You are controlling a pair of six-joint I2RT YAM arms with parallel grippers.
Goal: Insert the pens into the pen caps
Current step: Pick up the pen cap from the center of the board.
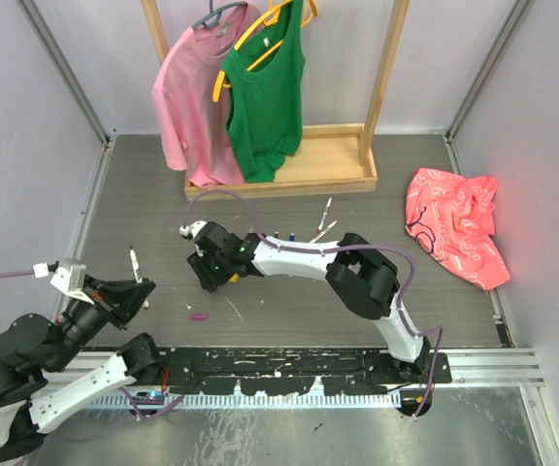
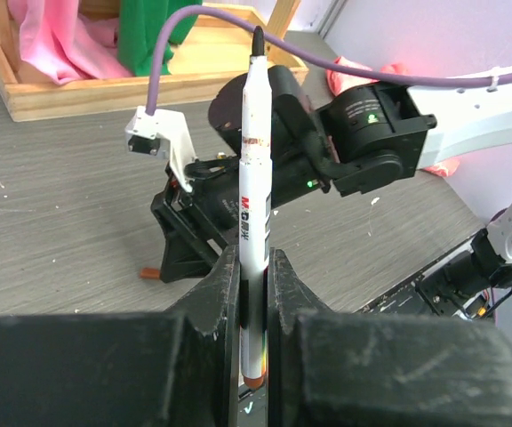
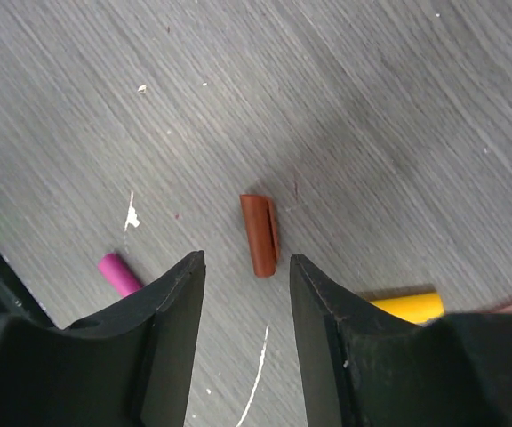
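Left hand (image 2: 253, 267) clamps a white pen (image 2: 252, 178) upright, while right hand (image 3: 245, 262) stands apart over a brown cap (image 3: 260, 233).

Grey wood-grain tabletop (image 1: 144, 194), pale lilac walls (image 1: 17, 146), wooden rack (image 1: 328, 170) with pink shirt (image 1: 187, 97) and green vest (image 1: 265, 97), crumpled coral cloth (image 1: 454, 223)

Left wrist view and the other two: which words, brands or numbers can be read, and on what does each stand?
"M&G": red print running lengthwise on the white barrel of the pen held in the left gripper.
Blue marks next to it: too blurred to read.
Reddish print higher on the barrel: too blurred to read.
White pattern on the crumpled coral cloth: too small to tell whether it is lettering.
Right wrist view: no text.
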